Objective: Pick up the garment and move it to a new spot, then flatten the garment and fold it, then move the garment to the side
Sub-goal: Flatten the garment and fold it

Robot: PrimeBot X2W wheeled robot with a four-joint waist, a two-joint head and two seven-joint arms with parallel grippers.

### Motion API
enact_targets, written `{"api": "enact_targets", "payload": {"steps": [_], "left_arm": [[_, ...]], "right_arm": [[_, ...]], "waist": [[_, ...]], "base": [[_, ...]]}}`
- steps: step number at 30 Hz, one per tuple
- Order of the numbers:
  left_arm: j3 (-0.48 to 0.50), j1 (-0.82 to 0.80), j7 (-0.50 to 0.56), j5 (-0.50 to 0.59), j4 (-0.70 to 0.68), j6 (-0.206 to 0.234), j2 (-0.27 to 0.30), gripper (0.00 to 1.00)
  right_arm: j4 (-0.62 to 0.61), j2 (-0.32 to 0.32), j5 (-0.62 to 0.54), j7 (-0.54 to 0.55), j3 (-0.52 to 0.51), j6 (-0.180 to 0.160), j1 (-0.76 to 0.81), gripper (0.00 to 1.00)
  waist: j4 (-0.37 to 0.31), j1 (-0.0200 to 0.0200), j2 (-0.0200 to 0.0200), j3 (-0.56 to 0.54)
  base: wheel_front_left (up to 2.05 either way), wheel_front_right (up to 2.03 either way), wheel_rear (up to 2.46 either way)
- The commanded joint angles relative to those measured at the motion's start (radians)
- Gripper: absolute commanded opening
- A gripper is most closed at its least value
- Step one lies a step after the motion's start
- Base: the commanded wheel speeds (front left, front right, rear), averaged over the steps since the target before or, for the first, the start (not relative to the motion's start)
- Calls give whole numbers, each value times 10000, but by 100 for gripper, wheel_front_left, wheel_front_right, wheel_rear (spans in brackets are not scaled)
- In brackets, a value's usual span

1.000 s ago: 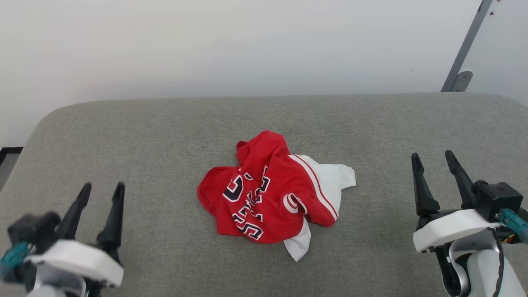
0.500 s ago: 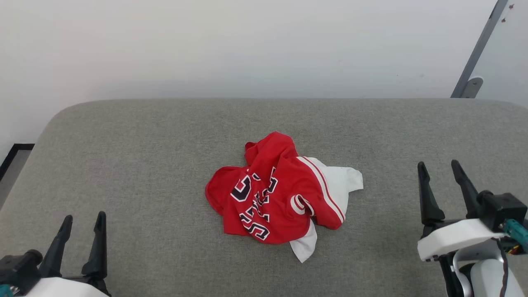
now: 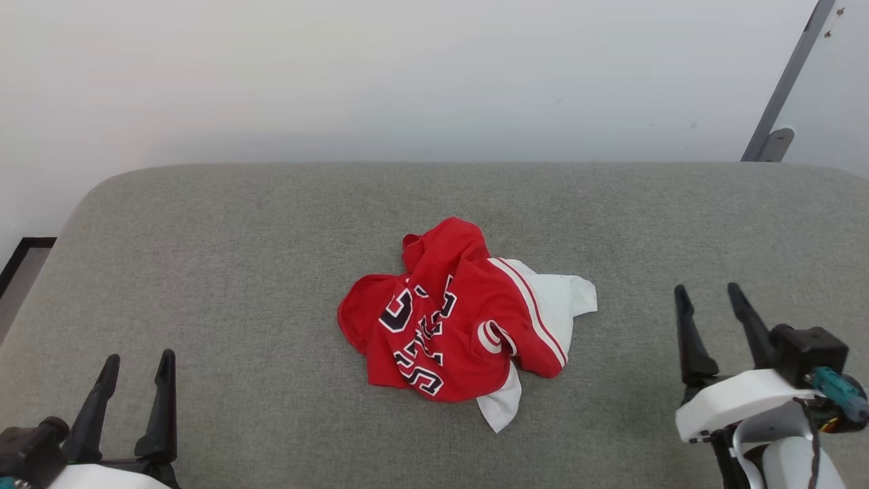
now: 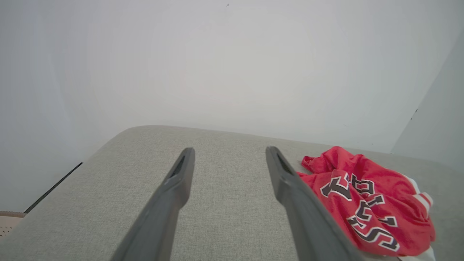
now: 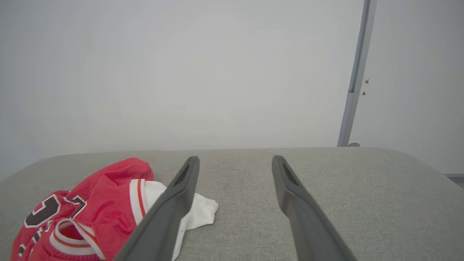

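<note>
The garment [image 3: 455, 319] lies crumpled in a heap at the middle of the grey padded table [image 3: 237, 238]: red cloth with black white-outlined lettering, a white sleeve sticking out to its right. The left wrist view shows the garment [image 4: 366, 203] at lower right, and the right wrist view has the garment [image 5: 90, 210] at lower left. My left gripper [image 3: 137, 360] stands open at the lower left, well apart from the heap. My right gripper [image 3: 706, 291] stands open at the lower right, also clear of it. Nothing sits between either pair of fingers.
A pale wall rises behind the table's far edge. A grey metal post [image 3: 781, 88] leans at the far right corner. The table's left edge drops to a dark floor strip [image 3: 17, 258]. Bare grey fabric surrounds the heap on all sides.
The head camera shifted, so the whole picture slid. My left gripper sank lower in the head view; my right gripper dropped slightly and nudged left. The garment lies as before.
</note>
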Motion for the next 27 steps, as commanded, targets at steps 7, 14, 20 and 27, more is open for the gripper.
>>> {"api": "enact_targets", "payload": {"steps": [7, 14, 20, 27], "left_arm": [[-68, -41, -72, 27, -38, -40, -155, 100], [-175, -254, -72, -9, 19, -71, -338, 100], [-389, -610, -70, 68, 204, -212, -525, 100], [-688, -1059, -69, 155, 517, -406, -728, 100]], "right_arm": [[198, -461, 112, 797, 794, 1, -388, 100], [840, -1228, 490, 1743, 1778, 1, -1305, 100], [1704, -1961, 951, 2627, 2772, 1, -2234, 100], [2875, -2647, 1707, 3675, 3850, -1, -3212, 100]], "waist": [[196, 0, 0, 167], [634, 0, 0, 593], [1187, 0, 0, 1047], [1877, 0, 0, 1510]], "base": [[0, 0, 0], [0, 0, 0], [0, 0, 0], [0, 0, 0]]}}
